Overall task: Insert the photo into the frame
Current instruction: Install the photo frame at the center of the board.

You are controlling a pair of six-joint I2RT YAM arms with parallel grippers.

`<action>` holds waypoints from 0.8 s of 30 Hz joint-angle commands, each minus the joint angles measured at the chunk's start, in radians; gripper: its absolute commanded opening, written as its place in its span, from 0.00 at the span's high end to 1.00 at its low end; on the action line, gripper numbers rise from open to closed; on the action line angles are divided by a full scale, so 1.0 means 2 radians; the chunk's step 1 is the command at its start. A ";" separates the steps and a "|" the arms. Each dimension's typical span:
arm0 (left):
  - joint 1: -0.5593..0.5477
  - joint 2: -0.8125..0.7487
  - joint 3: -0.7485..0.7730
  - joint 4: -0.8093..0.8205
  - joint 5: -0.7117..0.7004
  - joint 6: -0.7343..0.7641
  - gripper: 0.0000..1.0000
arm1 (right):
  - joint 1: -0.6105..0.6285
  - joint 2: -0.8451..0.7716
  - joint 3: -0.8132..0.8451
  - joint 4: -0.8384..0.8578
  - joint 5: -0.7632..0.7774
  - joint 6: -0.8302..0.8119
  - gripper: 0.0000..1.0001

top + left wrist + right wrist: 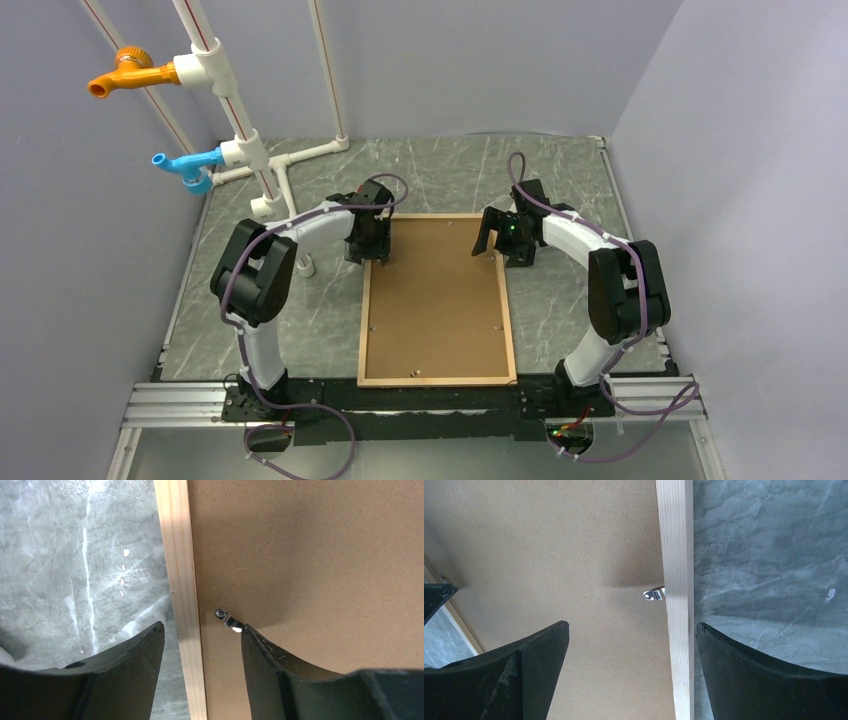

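Observation:
The frame (pixel 364 320) of light wood strips lies flat on the table with a brown backing board (pixel 437 300) inside it. The photo is hidden. My left gripper (pixel 372 255) stands open over the frame's far left part. In the left wrist view its jaws (pixel 202 627) straddle the wood strip (pixel 182 580), and the right fingertip (pixel 246 631) touches a small metal tab (pixel 227 619) on the board (pixel 310 555). My right gripper (pixel 492 245) is open wide over the far right part, astride the strip (pixel 675 540), with a metal tab (pixel 654 594) just ahead of its jaws (pixel 631 625).
White pipes (pixel 243 140) with an orange tap (pixel 125 72) and a blue tap (pixel 185 168) stand at the back left. Grey walls close in the marbled table (pixel 560 180) on three sides. An aluminium rail (pixel 180 405) runs along the near edge.

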 commanded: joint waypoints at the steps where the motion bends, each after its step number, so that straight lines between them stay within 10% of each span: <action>1: 0.004 0.031 0.026 -0.023 -0.053 0.016 0.39 | -0.002 0.000 -0.001 0.015 -0.006 0.005 0.01; 21: 0.028 0.053 0.061 -0.016 -0.061 0.013 0.62 | -0.001 0.003 -0.003 0.018 -0.013 0.002 0.01; 24: 0.030 0.045 0.057 -0.006 -0.048 0.017 0.52 | -0.001 0.003 -0.004 0.019 -0.017 0.002 0.01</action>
